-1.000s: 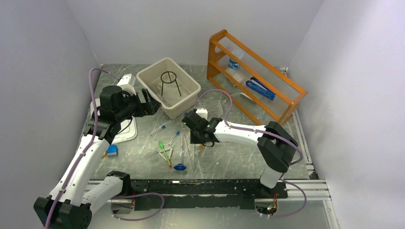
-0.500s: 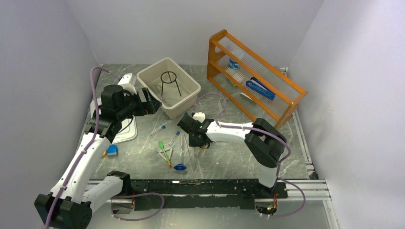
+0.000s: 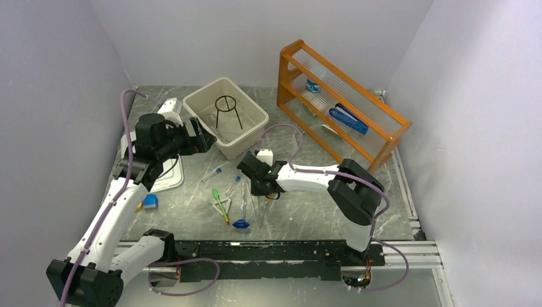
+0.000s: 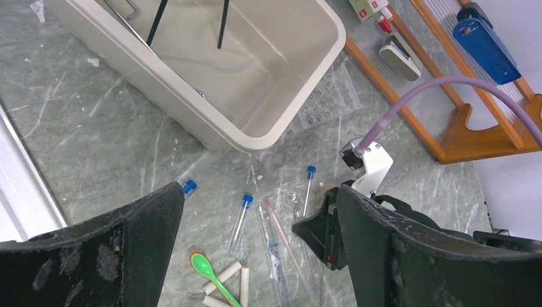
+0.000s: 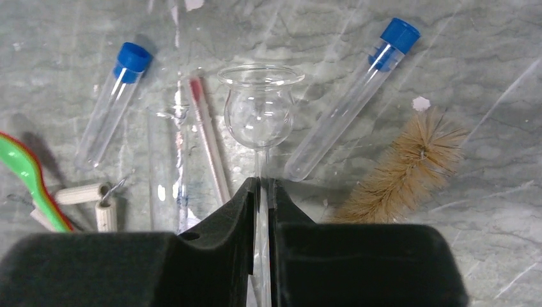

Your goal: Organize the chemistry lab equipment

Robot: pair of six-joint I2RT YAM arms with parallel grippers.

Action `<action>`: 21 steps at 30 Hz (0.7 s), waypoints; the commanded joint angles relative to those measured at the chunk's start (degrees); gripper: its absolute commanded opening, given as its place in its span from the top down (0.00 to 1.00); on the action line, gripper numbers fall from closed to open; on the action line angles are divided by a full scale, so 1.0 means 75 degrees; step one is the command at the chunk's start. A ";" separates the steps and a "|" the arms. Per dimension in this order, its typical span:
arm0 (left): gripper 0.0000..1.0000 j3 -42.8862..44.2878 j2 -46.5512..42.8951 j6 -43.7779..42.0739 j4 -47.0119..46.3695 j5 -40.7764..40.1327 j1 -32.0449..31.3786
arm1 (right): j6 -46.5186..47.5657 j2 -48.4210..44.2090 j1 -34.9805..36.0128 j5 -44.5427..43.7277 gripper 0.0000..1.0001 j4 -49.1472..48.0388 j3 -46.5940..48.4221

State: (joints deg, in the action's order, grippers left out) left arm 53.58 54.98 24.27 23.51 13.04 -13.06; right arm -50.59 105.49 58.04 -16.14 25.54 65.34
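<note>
A beige bin (image 3: 243, 142) at the back of the table holds an upright black wire ring stand (image 3: 228, 110), and the orange shelf rack (image 3: 351, 83) beside it carries blue items (image 3: 348, 119). In front of the bin, the right gripper (image 5: 263, 188) is clamped on the thin stem of a glass bulb tube (image 5: 261, 112), between two blue-capped test tubes (image 5: 115, 102) with a brush (image 5: 402, 169) nearby. The left gripper (image 4: 259, 198) hovers beside the bin, fingers wide apart.

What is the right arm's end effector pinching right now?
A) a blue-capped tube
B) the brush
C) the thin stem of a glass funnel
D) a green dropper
C: in the right wrist view the right end effector is shut on the stem of the glass funnel, while the brush lies loose beside it.
</note>
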 commanded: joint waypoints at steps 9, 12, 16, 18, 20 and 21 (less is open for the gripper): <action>0.07 0.0011 -0.0157 0.0361 -0.0546 0.0818 0.0030 | 0.0886 -0.2604 -0.0019 -0.0377 0.94 -0.2163 -0.0819; 0.09 -0.0052 -0.0156 0.0391 -0.0946 0.1695 0.0030 | 0.1131 -0.3224 -0.0145 -0.0248 0.94 -0.2691 -0.0849; 0.13 -0.0194 -0.0116 0.0576 -0.1691 0.2990 0.0030 | 0.1449 -0.3886 -0.0346 0.0177 0.94 -0.3465 -0.0778; 0.13 -0.0335 -0.0112 0.0731 -0.2212 0.3707 0.0024 | 0.1537 -0.4038 -0.0488 0.0515 0.93 -0.3863 -0.0708; 0.11 -0.0531 -0.0112 0.0930 -0.2886 0.4495 -0.0008 | 0.1590 -0.4051 -0.0703 0.1023 0.93 -0.4313 -0.0651; 0.10 -0.0625 -0.0122 0.1039 -0.3181 0.4765 -0.0051 | 0.1549 -0.4022 -0.0855 0.1309 0.93 -0.4449 -0.0585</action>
State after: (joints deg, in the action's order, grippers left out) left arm 51.24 54.81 28.84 11.38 34.57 -13.06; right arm -40.93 75.72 54.48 -13.04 0.51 59.75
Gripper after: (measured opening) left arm 0.881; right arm 0.112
